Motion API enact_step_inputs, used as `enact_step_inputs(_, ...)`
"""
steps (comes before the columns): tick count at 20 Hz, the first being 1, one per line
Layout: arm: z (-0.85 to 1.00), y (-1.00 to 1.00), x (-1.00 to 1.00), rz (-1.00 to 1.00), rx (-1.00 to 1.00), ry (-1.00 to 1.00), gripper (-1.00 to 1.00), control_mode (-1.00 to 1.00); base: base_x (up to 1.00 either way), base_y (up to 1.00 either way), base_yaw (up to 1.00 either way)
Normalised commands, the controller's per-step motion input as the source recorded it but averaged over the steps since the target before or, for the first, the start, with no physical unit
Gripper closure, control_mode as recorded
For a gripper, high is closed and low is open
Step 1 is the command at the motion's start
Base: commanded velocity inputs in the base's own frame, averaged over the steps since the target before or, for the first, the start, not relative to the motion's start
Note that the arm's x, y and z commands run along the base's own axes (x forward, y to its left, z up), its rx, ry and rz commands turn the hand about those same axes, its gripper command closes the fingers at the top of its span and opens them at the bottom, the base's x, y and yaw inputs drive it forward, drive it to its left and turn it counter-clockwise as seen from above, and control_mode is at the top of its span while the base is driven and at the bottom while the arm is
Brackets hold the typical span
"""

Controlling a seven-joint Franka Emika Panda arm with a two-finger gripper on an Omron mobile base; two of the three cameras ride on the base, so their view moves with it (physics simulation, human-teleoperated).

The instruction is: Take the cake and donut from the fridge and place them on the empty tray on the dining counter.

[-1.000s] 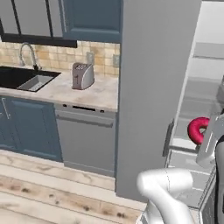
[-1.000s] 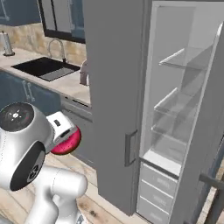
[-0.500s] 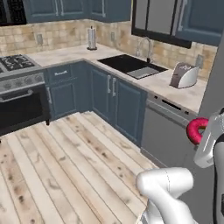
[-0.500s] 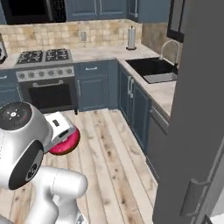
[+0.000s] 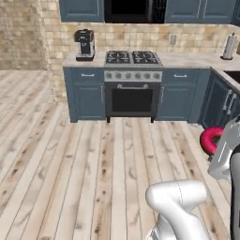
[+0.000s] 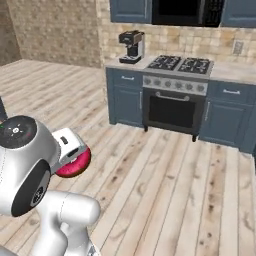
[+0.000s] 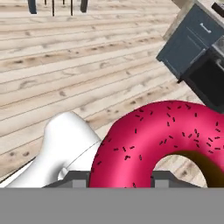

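- Pale plank flooring runs up to a black oven (image 5: 132,98) in dark blue cabinets, a coffee maker (image 5: 85,45) on the worktop left of the stove; right of the oven, the donut (image 5: 210,139) juts from the upright white arm.
- Right base view: oven (image 6: 174,111) beyond; donut (image 6: 74,162) sits low beside the arm's round joint.
- Hand view: gripper (image 7: 120,181) pinched on the sprinkled donut (image 7: 144,140), above the floor.

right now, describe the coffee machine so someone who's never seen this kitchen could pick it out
Start at the stainless gas stove with the black oven door, set between dark blue cabinets against the beige tiled wall. On the pale worktop just left of its burners stands the small black and silver coffee machine. It is the lone appliance on that stretch of worktop, upright and boxy.
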Motion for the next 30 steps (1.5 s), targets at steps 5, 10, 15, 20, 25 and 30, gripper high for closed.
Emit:
enact_step_inputs(5,0.0,0.0,0.0,0.0,0.0,0.0,1.0,1.0,0.86,-0.02,0.83)
enact_step_inputs(10,0.0,0.0,0.0,0.0,0.0,0.0,1.0,1.0,1.0,-0.14,0.65)
enact_step_inputs(15,0.0,0.0,0.0,0.0,0.0,0.0,1.0,1.0,1.0,-0.31,0.41)
enact_step_inputs(20,0.0,0.0,0.0,0.0,0.0,0.0,1.0,1.0,1.0,-0.36,0.3)
enact_step_inputs(25,0.0,0.0,0.0,0.0,0.0,0.0,1.0,1.0,1.0,-0.32,0.28)
enact_step_inputs(30,0.0,0.0,0.0,0.0,0.0,0.0,1.0,1.0,1.0,-0.29,0.21)
